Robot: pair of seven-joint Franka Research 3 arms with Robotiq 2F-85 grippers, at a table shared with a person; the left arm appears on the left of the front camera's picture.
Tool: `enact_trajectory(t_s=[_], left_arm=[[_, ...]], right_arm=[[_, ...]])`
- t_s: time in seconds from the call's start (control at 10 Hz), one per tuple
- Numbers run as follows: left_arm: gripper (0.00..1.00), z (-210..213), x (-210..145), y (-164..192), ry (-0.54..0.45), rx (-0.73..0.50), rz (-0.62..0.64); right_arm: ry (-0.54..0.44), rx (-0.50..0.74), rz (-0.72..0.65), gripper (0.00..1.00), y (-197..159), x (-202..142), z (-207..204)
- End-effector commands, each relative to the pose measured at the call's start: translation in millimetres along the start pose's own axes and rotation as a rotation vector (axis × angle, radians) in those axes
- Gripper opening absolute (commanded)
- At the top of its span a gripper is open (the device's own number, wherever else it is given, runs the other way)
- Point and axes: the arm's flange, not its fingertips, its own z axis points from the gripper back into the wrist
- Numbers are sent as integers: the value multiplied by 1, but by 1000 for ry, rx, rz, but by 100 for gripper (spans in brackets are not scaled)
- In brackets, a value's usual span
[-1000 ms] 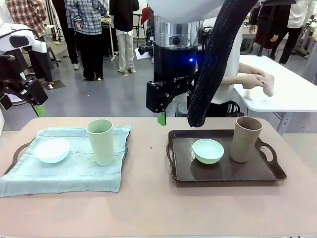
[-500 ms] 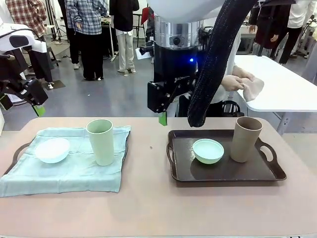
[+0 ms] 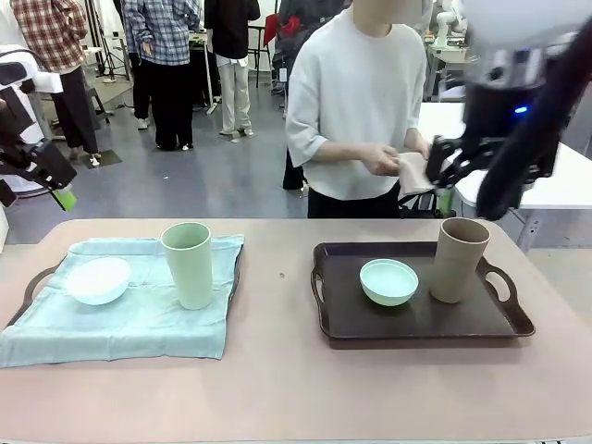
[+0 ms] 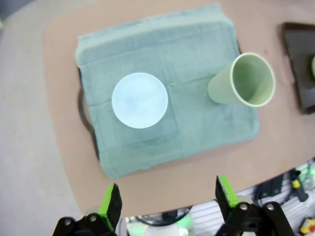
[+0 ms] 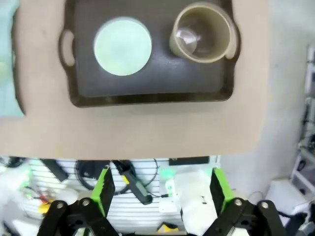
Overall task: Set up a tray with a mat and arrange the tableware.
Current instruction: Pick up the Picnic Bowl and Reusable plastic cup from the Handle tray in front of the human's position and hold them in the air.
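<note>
Currently the left gripper (image 4: 167,201) has its fingers spread wide with nothing between them, hanging above the near table (image 3: 277,388) edge at the bottom of the left wrist view. In the front view it sits at the upper left edge, well apart from the tableware.

Left half of the front view: a teal mat (image 3: 139,319) is draped over a tray (image 3: 33,280), of which just the handle and a rim sliver show. The pale blue bowl (image 3: 98,279) is on the mat at left. The sage green cup (image 3: 188,265) stands upright on the mat to the right of it, apart from the bowl.

Right half: a dark brown tray (image 3: 421,324), bare, no mat. The mint green bowl (image 3: 388,281) is left of its centre, and the tan cup (image 3: 459,260) stands upright just beside it on the right.

The right gripper (image 5: 161,191) is also spread and empty, high over the table edge below the dark tray; in the front view it is blurred at upper right.

A person (image 3: 356,102) at the far side, centre, is holding a folded pale cloth (image 3: 413,173).
</note>
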Motion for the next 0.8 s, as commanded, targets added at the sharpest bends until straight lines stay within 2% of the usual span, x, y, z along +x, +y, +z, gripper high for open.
enact_trajectory(t_s=[0.0,0.2,0.4,0.7], left_arm=[[100,6,2,36,1,-197,94],[100,24,-2,83,-35,-407,213],[100,34,-23,109,-35,-569,305],[100,46,-49,154,-62,-650,398]], right_arm=[[-132,286,92,100,-51,-38,4],[-267,509,85,100,-116,-68,3],[-355,705,81,100,-166,-94,-10],[-388,911,52,100,-220,-116,-24]])
